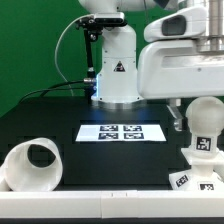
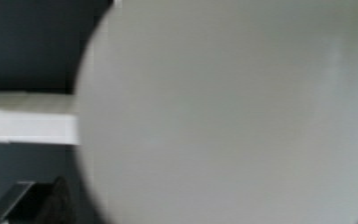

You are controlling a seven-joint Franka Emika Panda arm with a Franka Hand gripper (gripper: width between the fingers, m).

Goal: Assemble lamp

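The arm (image 1: 180, 65) hangs low at the exterior view's right, fingers hidden.

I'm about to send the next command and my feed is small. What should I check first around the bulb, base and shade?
1. Tool has a grip on the bulb: cannot tell. The tool sits right against the bulb, but its jaws are hidden.
2. Bulb upright: ok. Its round head is on top.
3. Bulb seated in the base: cannot tell. It stands just above the base, and the joint is not visible.
4. Shade out of the way: ok. It lies on its side at the exterior view's left, apart from the bulb.
5. Marker board uncovered: ok.
6. Wrist view usable: not ok. A blurred white surface fills most of it.
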